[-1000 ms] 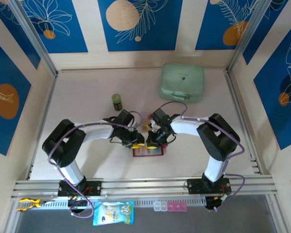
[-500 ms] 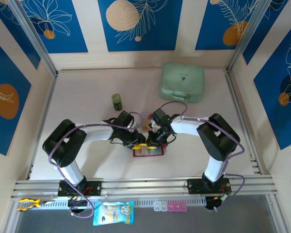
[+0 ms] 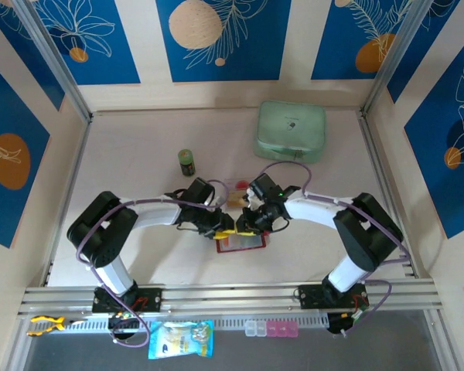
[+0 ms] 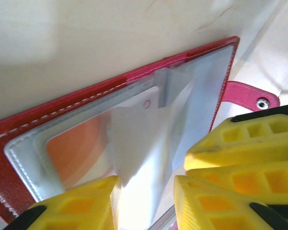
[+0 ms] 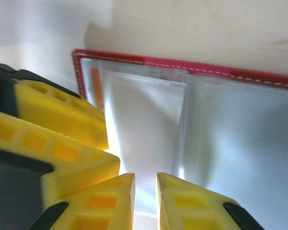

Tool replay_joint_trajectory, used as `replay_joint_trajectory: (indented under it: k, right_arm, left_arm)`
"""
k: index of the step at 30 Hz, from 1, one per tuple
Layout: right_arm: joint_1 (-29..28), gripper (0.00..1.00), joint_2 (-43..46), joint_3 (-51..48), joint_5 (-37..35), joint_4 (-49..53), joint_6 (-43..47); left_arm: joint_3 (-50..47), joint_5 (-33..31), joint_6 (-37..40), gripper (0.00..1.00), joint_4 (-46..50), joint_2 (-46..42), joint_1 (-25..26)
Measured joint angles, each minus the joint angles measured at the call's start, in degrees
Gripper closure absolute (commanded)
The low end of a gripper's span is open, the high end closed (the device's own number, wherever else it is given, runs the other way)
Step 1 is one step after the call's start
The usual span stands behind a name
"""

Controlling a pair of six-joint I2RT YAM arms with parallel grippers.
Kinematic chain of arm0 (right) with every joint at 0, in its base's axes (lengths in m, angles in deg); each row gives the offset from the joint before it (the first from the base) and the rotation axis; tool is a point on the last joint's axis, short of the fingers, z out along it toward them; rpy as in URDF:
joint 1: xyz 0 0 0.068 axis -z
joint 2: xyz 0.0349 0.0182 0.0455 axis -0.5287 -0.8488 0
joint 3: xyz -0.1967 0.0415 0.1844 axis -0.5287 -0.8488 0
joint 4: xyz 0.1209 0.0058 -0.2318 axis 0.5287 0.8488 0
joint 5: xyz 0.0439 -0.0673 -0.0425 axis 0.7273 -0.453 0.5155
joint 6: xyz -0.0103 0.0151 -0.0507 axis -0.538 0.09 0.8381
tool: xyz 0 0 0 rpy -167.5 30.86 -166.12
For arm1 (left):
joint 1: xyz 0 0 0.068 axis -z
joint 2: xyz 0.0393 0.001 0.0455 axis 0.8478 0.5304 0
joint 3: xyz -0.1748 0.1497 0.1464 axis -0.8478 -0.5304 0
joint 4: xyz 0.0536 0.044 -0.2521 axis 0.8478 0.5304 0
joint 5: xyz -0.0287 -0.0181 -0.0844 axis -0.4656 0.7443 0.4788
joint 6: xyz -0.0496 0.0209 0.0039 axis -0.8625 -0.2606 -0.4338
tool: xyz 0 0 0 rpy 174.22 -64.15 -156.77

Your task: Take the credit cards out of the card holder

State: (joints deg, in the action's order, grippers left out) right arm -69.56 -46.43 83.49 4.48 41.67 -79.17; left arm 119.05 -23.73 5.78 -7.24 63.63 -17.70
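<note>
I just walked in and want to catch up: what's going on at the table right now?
Both arms bend over the open red card holder at mid-table. The left gripper has its jaws apart, astride a clear sleeve. The right gripper has its jaws nearly together at another sleeve's edge; whether they grip it is unclear. An orange and white card with a red mark sits inside a sleeve, not yet pulled out.

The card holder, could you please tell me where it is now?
In the top view the card holder lies open on the table, centre, beneath the left gripper and right gripper.
</note>
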Motion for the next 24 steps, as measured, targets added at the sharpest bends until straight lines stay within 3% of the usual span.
replay_joint_trajectory:
  k: [20,24]
  right_arm:
    - [10.6,0.78,11.5,-7.3,-3.2,3.9,-0.8]
    - [10.8,0.70,11.5,-7.4,-3.8,4.9,-0.9]
  left_arm:
    - [7.5,2.3,1.0,0.65,0.5,4.1,1.9]
    - [8.3,-0.2,2.6,0.66,4.1,3.7,1.8]
